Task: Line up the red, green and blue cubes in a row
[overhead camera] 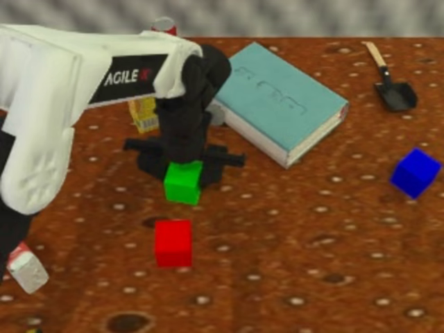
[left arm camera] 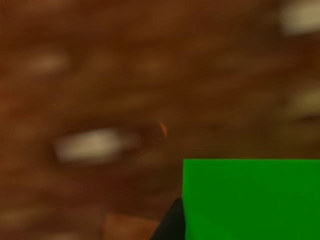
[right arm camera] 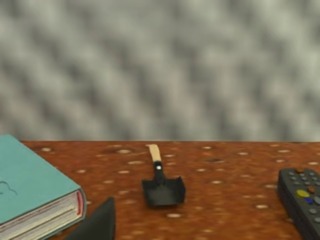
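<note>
My left tool (overhead camera: 186,166) stands over the green cube (overhead camera: 184,182), just behind the red cube (overhead camera: 173,243) on the table (overhead camera: 291,236). It seems to be gripping the green cube, though my wrist view shows only one dark finger edge against it, so I hedge that. The blue cube (overhead camera: 415,172) sits well to the right of the red cube. I judge I'm placing green; next comes fetching blue into line. My right arm is parked out of view.
</note>
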`<state>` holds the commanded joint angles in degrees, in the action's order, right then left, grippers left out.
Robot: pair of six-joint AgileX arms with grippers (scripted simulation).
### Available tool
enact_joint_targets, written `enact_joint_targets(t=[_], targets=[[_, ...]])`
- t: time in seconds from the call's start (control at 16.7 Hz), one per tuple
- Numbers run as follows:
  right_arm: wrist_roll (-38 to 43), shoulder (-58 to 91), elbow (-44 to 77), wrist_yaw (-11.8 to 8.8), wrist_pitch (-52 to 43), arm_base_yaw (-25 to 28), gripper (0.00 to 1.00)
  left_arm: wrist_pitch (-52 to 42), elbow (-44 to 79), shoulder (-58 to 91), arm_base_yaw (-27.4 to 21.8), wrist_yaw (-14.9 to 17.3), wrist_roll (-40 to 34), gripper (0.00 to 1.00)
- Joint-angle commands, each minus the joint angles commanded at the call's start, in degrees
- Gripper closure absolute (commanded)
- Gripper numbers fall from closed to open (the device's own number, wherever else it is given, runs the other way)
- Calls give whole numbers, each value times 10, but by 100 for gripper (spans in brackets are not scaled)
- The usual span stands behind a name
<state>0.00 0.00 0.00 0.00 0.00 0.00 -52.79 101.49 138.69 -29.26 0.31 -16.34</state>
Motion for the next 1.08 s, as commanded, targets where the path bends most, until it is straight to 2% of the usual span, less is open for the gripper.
enact_joint_targets(t=[0.48, 0.9, 1.08], targets=[[0, 0, 0, 0, 0, 0, 0, -7, 4, -15, -1, -4, 3, 100], [0, 0, 0, 0, 0, 0, 0, -122, 77, -54, 8, -4, 2, 100], [0, 0, 0, 0, 0, 0, 0, -135, 86, -61, 10, -4, 2, 100]])
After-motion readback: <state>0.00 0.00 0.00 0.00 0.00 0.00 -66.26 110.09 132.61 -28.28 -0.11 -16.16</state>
